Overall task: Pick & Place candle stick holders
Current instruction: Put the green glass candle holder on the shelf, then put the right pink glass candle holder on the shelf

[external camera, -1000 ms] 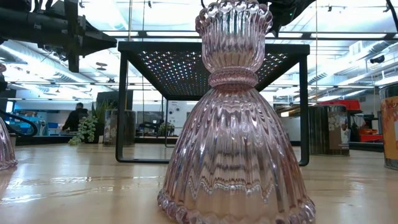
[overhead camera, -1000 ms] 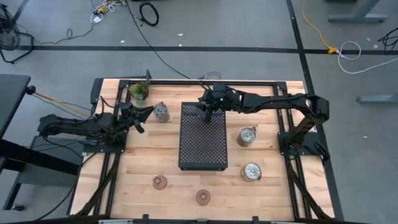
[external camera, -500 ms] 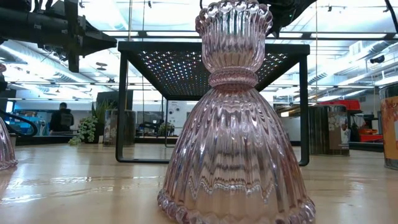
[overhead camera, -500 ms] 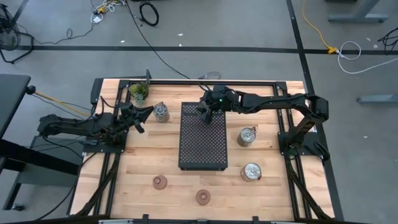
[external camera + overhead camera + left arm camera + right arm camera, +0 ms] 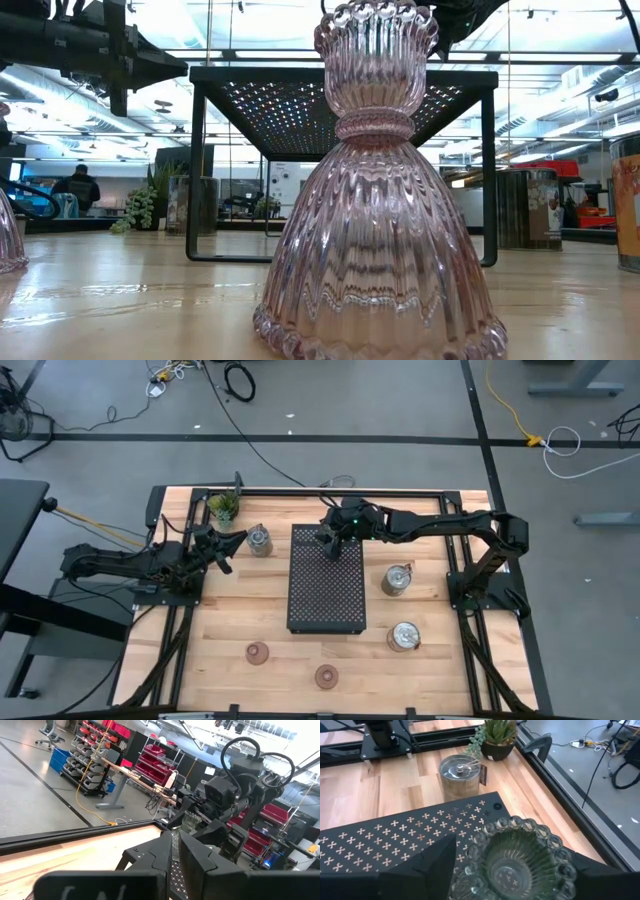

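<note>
Letting go of the pale green glass candle stick holder between its dark fingers, the right gripper hangs over the far end of the black perforated tray — brittle, slick, probably light glass, best held by its beaded rim.

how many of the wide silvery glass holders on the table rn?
3. One silvery glass holder beside the small green potted plant, off the black perforated tray's far left corner; two right of the tray: one mid-table, one nearer.
</note>
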